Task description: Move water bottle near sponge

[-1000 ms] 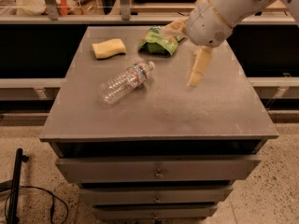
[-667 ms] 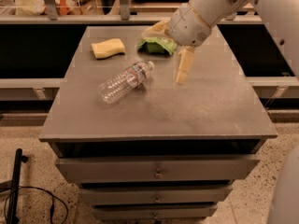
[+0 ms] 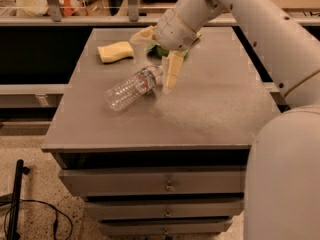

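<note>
The water bottle [image 3: 131,87] lies on its side near the middle of the grey table top [image 3: 215,94], with its white cap pointing right and back. The sponge [image 3: 115,51] is a pale yellow block at the back left of the table, apart from the bottle. My gripper [image 3: 150,64] hangs over the back middle of the table, open and empty. One pale yellow finger [image 3: 172,73] points down just right of the bottle's cap. The other finger [image 3: 142,35] sticks out to the left behind the bottle.
A crinkled green snack bag [image 3: 157,49] lies at the back of the table, mostly hidden behind my gripper. The table top sits on a cabinet with drawers [image 3: 167,184]. A shelf with clutter runs behind the table.
My arm has swung left and slightly forward, bringing the lower finger right beside the bottle's cap. The bottle and the sponge have not moved.
</note>
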You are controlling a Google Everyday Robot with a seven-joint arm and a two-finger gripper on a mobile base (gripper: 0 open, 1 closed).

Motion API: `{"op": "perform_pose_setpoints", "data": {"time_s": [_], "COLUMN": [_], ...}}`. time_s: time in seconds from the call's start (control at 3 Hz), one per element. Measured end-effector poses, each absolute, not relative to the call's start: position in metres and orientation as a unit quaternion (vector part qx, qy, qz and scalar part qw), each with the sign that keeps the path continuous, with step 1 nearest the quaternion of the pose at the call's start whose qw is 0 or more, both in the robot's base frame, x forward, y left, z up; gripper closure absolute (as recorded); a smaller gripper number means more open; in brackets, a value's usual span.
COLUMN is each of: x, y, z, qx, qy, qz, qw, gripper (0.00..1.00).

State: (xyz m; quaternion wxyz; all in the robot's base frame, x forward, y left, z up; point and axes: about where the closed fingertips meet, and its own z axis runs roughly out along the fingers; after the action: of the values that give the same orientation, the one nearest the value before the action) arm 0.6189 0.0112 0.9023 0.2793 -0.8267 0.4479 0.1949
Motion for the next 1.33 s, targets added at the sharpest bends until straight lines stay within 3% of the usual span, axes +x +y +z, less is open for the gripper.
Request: {"op": "perform_pose_setpoints", "data": {"time_s": [1.0,1.33], "x": [0.629,0.627], "y": [0.029,0.029], "z": [0.865,0.856], "qx": [-0.844,-0.847], "qy": [0.444,0.443], "qz": [0.196,0.199], "qw": [0.227,0.217], "gripper": [0.0,0.18]}}
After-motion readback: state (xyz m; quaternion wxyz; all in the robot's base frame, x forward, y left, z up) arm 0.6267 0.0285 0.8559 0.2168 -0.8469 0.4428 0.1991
